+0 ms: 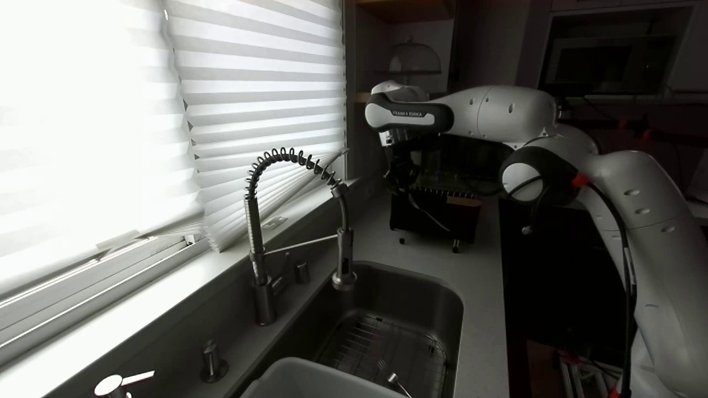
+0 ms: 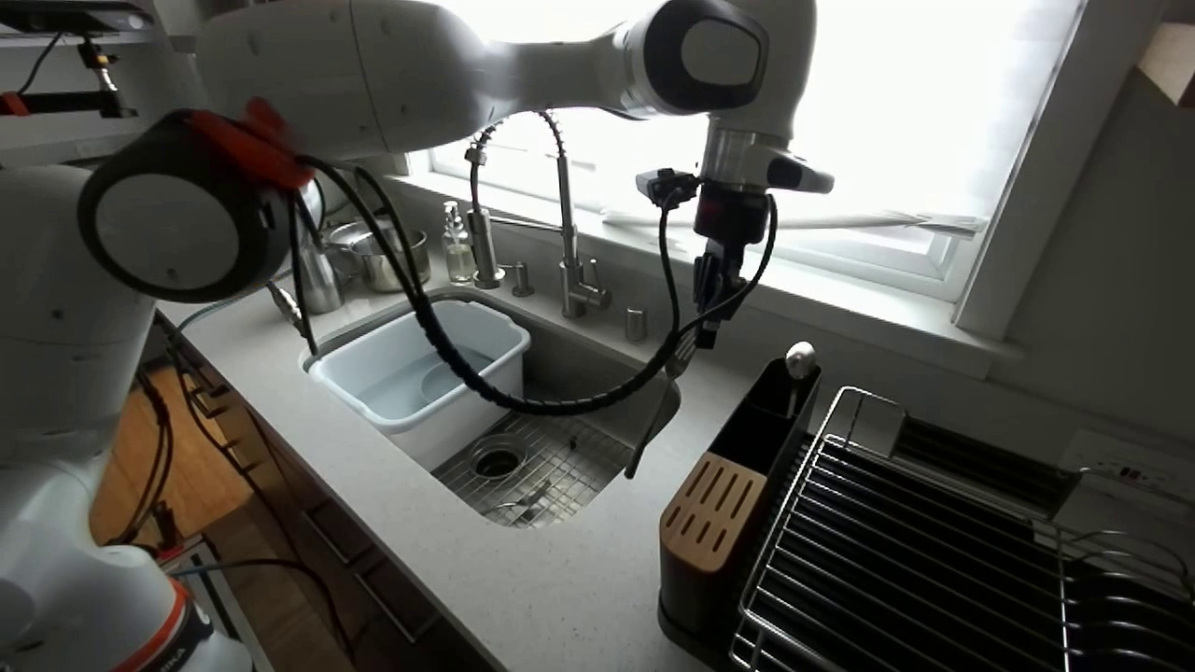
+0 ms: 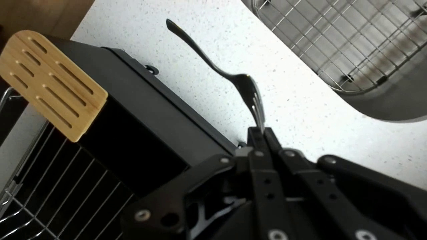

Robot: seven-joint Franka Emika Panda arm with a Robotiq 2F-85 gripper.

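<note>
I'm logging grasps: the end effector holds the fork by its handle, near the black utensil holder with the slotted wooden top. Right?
Not by its handle: the wrist view shows the end effector holding the fork by its tines, near the black utensil holder with the slotted wooden top.

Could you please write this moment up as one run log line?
hand: closed | held: fork, by tines, handle angled down | below: counter | either side: utensil caddy, sink
</note>
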